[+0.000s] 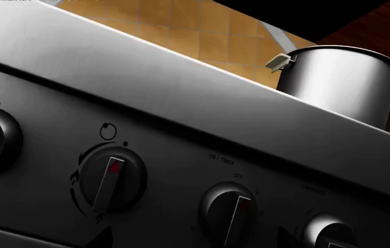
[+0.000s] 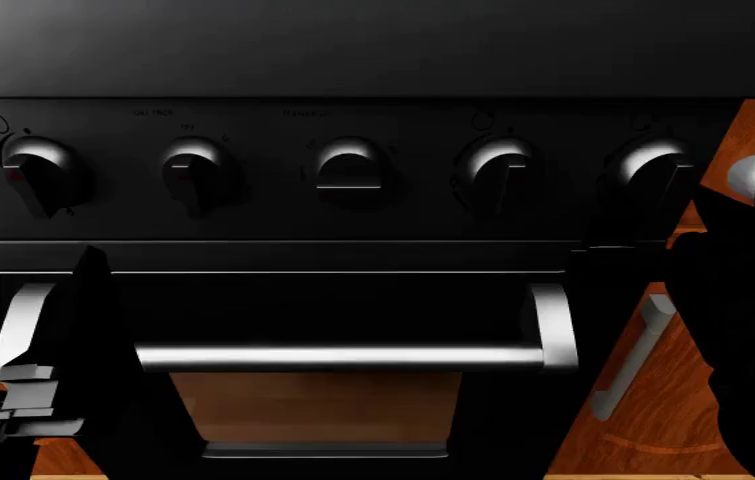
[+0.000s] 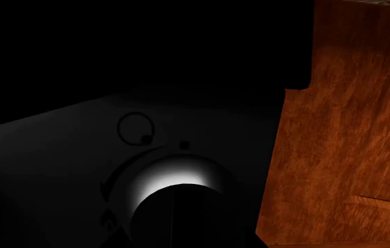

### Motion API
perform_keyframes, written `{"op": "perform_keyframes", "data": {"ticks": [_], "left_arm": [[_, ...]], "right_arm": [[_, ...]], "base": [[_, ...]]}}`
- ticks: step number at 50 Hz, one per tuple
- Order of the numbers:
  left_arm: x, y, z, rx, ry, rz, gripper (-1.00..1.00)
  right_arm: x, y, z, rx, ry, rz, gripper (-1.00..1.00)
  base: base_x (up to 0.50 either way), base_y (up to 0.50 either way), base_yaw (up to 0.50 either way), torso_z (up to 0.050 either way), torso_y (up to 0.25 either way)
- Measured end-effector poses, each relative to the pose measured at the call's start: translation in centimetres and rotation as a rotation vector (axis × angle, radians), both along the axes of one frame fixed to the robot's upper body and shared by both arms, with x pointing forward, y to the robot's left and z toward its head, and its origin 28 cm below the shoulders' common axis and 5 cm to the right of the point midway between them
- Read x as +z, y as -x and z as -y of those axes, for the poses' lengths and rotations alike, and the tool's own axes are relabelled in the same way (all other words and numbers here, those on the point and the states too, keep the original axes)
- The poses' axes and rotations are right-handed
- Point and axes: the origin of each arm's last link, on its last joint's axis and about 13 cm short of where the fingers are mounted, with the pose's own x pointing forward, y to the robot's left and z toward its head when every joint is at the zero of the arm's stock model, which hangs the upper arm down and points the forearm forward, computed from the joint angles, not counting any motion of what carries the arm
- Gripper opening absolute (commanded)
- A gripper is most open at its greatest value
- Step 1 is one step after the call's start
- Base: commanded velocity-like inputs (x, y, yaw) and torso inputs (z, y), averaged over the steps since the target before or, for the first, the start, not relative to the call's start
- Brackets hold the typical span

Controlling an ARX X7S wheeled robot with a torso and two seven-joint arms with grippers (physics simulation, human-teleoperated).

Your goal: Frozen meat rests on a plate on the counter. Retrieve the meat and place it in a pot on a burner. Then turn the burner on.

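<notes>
Five black round stove knobs (image 2: 352, 172) face the robot; tall grey metal pot (image 1: 341, 82) sits above.
Only the left end effector's state can be told; risk: turning a knob for the wrong burner.

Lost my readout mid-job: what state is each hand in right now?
Left hand: two black fingers show in front of the oven door's left end, tips apart; it is open.
Right hand: not distinguishable; its camera faces a stove knob close up.
</notes>
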Motion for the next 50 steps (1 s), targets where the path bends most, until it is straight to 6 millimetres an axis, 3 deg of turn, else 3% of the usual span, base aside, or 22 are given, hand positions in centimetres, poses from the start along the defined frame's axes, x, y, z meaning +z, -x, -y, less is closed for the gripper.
{"op": "perform_keyframes", "data": {"ticks": [50], "left_arm": [[0.2, 0.2, -0.2, 0.004, 0.001, 0.012, 1.00]], "right_arm": [[-1.2, -0.2, 0.4, -0.047, 0.517, 0.122, -1.00]], "base": [[0.02, 0.00, 0.02, 0.002, 0.000]]}}
